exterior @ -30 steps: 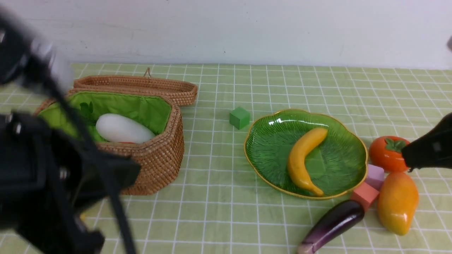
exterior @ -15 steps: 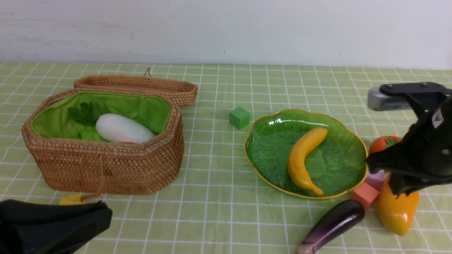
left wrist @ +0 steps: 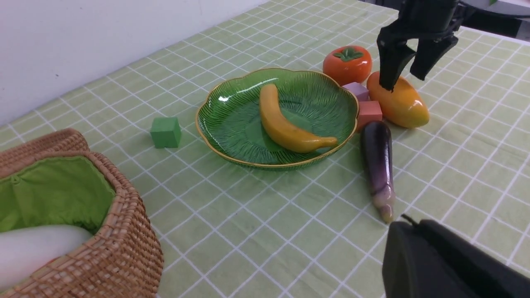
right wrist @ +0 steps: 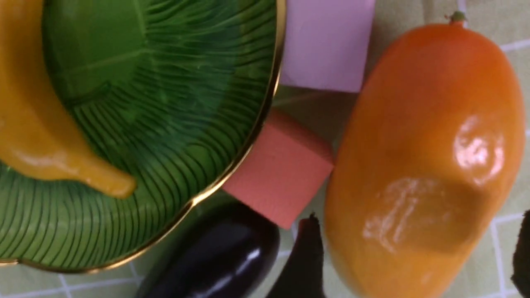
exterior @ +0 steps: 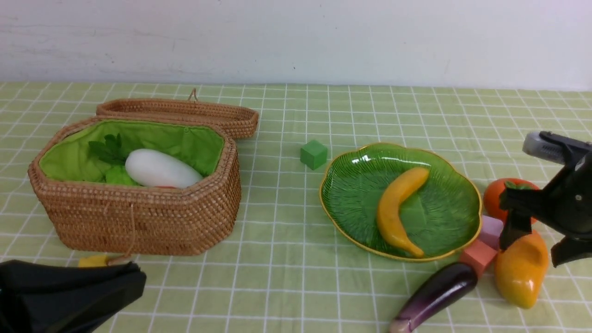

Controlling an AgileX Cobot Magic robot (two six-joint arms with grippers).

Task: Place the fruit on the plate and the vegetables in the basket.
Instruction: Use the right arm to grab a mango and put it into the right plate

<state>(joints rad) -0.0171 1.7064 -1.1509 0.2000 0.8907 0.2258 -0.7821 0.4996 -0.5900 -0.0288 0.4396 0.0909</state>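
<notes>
Right fingers (exterior: 512,229) are spread wide and hang over the far end of the mango (exterior: 520,277), one each side of it. They have hold of nothing, and the wrist view shows one tip just beside the fruit's skin, though whether it touches I cannot tell. Just beyond those fingers sits the persimmon (exterior: 495,199), upright, leaf cap on top, partly hidden by the arm. On the fingers' inner side are a lilac cube (exterior: 490,230) and a coral cube (exterior: 476,255), both tight between the mango and the plate (exterior: 351,194). The banana (exterior: 393,212) lies on that plate, the only fruit on it. Nearer the robot than the fingers, the eggplant (exterior: 437,291) lies on the worktop (exterior: 277,277), its fat end up against the coral cube. A green cube (exterior: 314,154) stands alone past the plate's left edge. Well apart from the right fingers, across the worktop, the basket (exterior: 138,217) stands open with its lid (exterior: 185,113) laid back behind it. The white radish (exterior: 159,169) rests on the green lining, with leaves and a bit of light green beside it. Left fingers (exterior: 69,296) show as a dark shape low in front of the basket, and they are together. A yellow cube (exterior: 92,261) sits just past them at the basket's foot.
</notes>
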